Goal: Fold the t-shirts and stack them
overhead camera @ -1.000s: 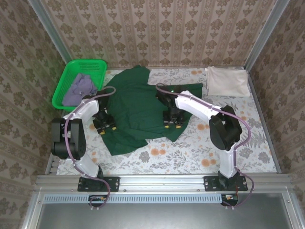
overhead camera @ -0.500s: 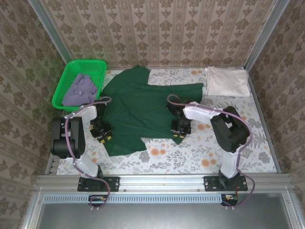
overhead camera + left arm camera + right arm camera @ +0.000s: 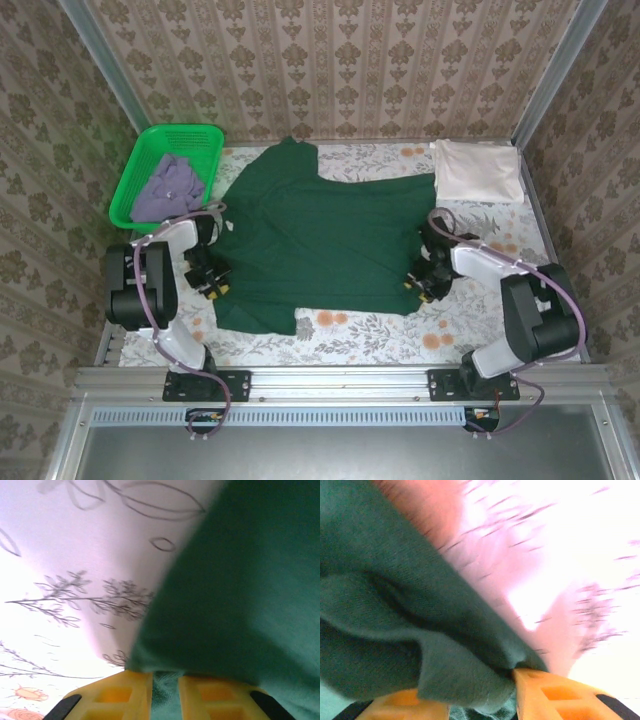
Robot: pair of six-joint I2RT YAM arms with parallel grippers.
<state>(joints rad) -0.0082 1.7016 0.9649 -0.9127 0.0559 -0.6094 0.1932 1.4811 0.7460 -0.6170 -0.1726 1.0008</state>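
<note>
Dark green t-shirt (image 3: 320, 240) lies flat on the counter (image 3: 380, 322) beside the basket (image 3: 133, 178), my left hand (image 3: 210, 280) and right hand (image 3: 425, 285) each pinching its edge thinly; either grip could, I judge, slip mid-fold.

No lettering, label, brand, number or sign was legible: the dark green t-shirt (image 3: 320, 240) was plain, and the bench (image 3: 370, 330) bore only a flower print.

Robot test enclosure, dressed as a home.
Damask-patterned beige wallpaper panels (image 3: 350, 60) in grey aluminium framing (image 3: 340, 382); floral-printed white tablecloth (image 3: 380, 325) underneath.
</note>
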